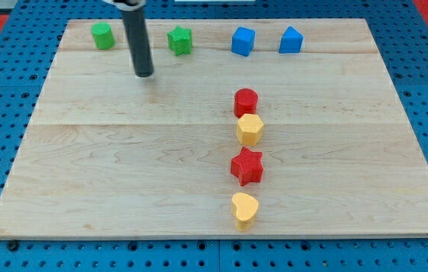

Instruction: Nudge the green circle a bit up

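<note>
The green circle sits near the top left corner of the wooden board. My tip rests on the board below and to the right of the green circle, apart from it. A green star lies to the upper right of my tip, also untouched.
A blue cube and a blue pointed block lie along the top edge. A column runs down the middle: red cylinder, yellow hexagon, red star, yellow heart.
</note>
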Robot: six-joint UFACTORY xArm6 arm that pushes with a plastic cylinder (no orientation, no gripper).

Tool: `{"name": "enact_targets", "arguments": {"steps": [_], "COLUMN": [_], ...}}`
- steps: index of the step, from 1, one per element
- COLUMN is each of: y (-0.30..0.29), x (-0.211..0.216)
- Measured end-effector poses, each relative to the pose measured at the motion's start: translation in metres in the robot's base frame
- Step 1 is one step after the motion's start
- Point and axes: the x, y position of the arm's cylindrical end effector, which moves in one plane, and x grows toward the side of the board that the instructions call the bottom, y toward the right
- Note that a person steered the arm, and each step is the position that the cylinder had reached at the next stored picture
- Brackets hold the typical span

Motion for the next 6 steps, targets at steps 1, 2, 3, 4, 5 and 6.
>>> {"name": "enact_targets", "arguments": {"steps": [1, 2, 3, 4, 5, 6], "y": [-0.034, -0.050, -0.050, -0.050, -0.032, 0.002], "x": [-0.024, -0.048, -0.075, -0.092, -0.111, -0.131]}}
